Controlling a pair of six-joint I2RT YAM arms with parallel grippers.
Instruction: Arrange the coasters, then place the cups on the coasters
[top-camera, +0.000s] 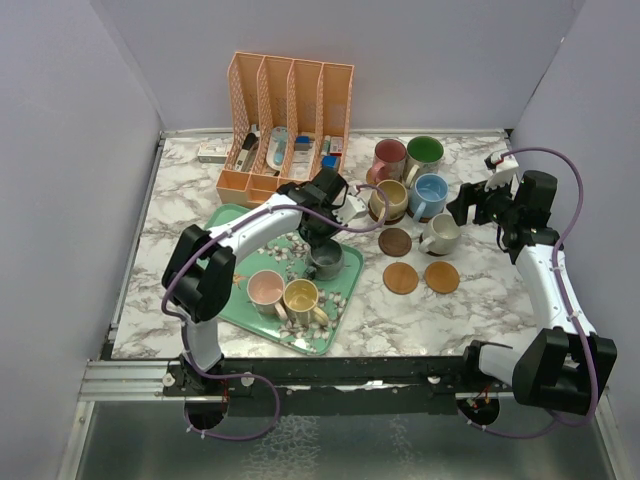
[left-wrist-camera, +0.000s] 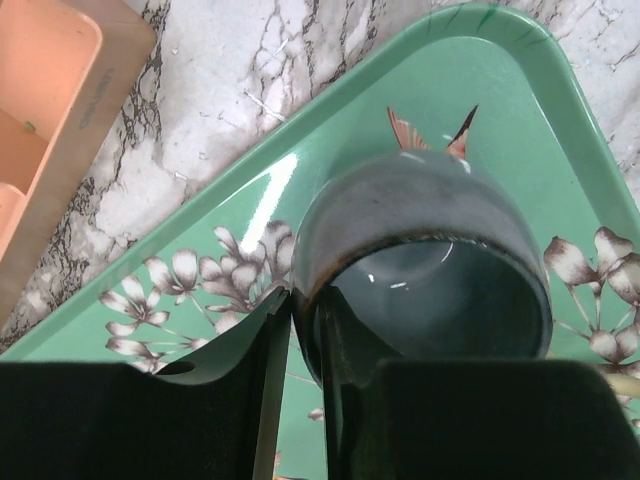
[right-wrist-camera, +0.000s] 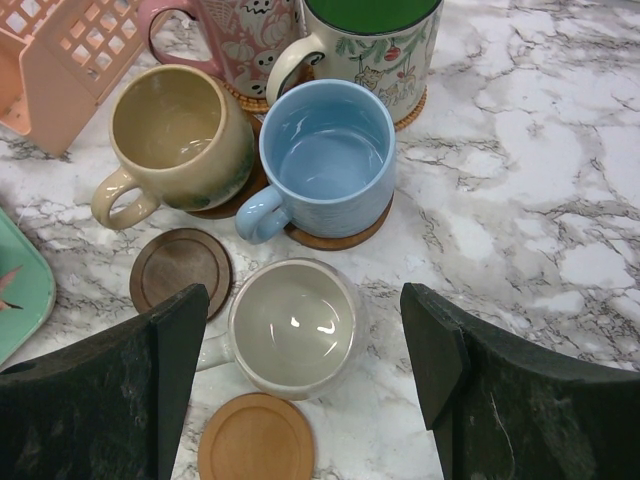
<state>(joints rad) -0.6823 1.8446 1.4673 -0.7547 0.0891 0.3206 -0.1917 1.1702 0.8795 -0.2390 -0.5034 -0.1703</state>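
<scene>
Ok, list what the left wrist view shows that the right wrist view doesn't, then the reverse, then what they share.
Left wrist only: the grey-blue mug on the green tray, its wall between the fingers of the left gripper.

Right wrist only: the cream mug on the table, clear of the open right gripper; the tan mug, blue mug, pink mug and green mug on coasters; a dark coaster and a light coaster lying bare.

Both: the green tray, the orange organizer, the marble table.

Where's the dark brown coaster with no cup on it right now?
Top view: the dark brown coaster lies on the marble table right of the green tray, between the tan mug behind it and the cream mug to its right.
</scene>
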